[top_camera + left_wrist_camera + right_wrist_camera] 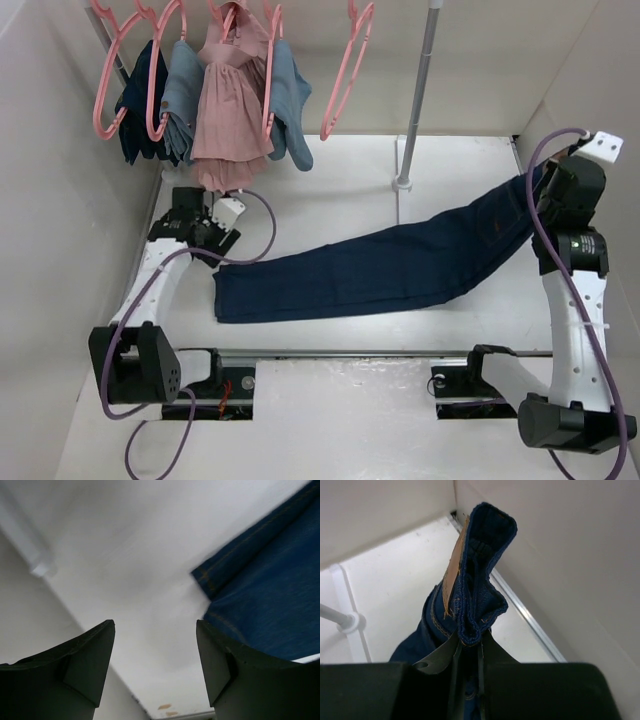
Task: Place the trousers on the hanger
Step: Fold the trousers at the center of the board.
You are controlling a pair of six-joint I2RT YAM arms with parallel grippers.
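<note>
The dark navy trousers (380, 265) lie stretched across the table from lower left to upper right. My right gripper (548, 192) is shut on the waistband and holds that end raised near the right wall. In the right wrist view the folded waistband (482, 555) with its tan patch (452, 572) stands up out of the shut right gripper (470, 642). My left gripper (226, 238) is open and empty, just above the leg hems. In the left wrist view the open left gripper (155, 627) frames bare table, with the hem (260, 595) to its right. An empty pink hanger (346, 75) hangs on the rail at the back.
More pink hangers hang at the back left, carrying a pink dress (232, 115), lighter denim garments (291, 105) and a dark garment (138, 100). A grey pole (415, 100) stands on a white base (403, 183). White walls close in left and right. A metal rail (350, 352) crosses the front.
</note>
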